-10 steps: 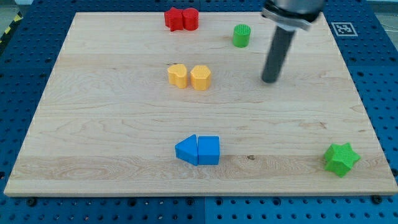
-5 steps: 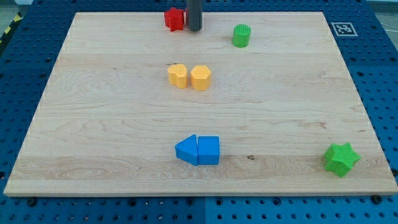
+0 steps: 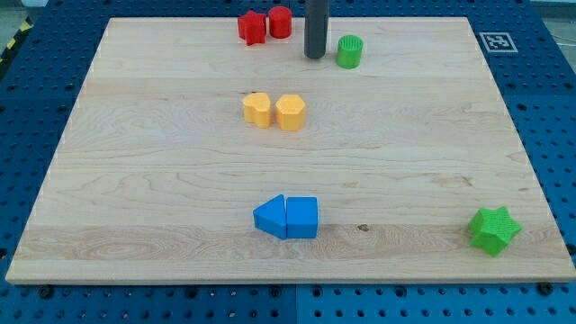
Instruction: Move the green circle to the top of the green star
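Note:
The green circle (image 3: 349, 51) stands near the view's top, right of centre. The green star (image 3: 493, 229) lies far off at the view's bottom right corner of the board. My tip (image 3: 314, 56) is on the board just left of the green circle, a small gap between them. The dark rod rises straight up out of the view's top.
Two red blocks (image 3: 264, 24) sit at the view's top, left of my tip. Two yellow blocks (image 3: 274, 111) lie side by side below them. A blue triangle (image 3: 270, 217) and a blue block (image 3: 301, 217) touch near the view's bottom centre. The wooden board (image 3: 135, 180) rests on a blue pegboard.
My tip swung from right of the green circle to the red blocks, then came back right to stand beside the green circle's left side. Only the round red block moved, slightly back and to the right.

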